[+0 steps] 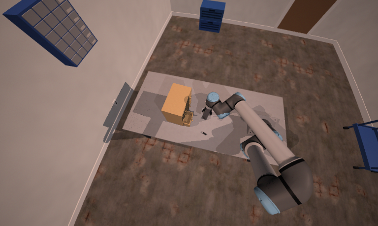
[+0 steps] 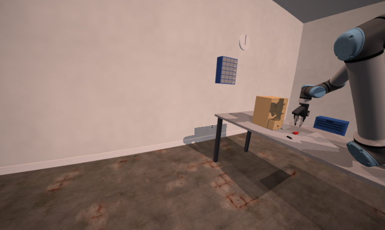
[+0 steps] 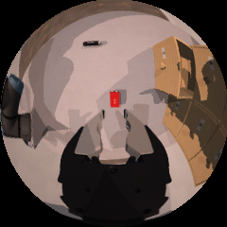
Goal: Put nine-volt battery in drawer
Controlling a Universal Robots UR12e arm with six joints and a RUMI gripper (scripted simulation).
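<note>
The nine-volt battery (image 3: 114, 99) is a small red block lying on the table, also seen in the exterior view (image 2: 295, 132). My gripper (image 3: 113, 110) hangs just above it, pointing down, with its fingers a little apart and nothing between them. It also shows in the exterior and top views (image 2: 299, 123) (image 1: 205, 113). The orange chest (image 1: 176, 103) (image 2: 268, 111) stands upright on the table to one side of the gripper. Its lowest drawer on the near corner (image 1: 188, 118) (image 2: 274, 125) is pulled out. I cannot read the drawer marks.
A small black object (image 1: 204, 133) (image 2: 289, 137) (image 3: 92, 43) lies on the table near the front edge, apart from the battery. The arm's base stands at the table's other end. A blue cabinet stands by the far wall.
</note>
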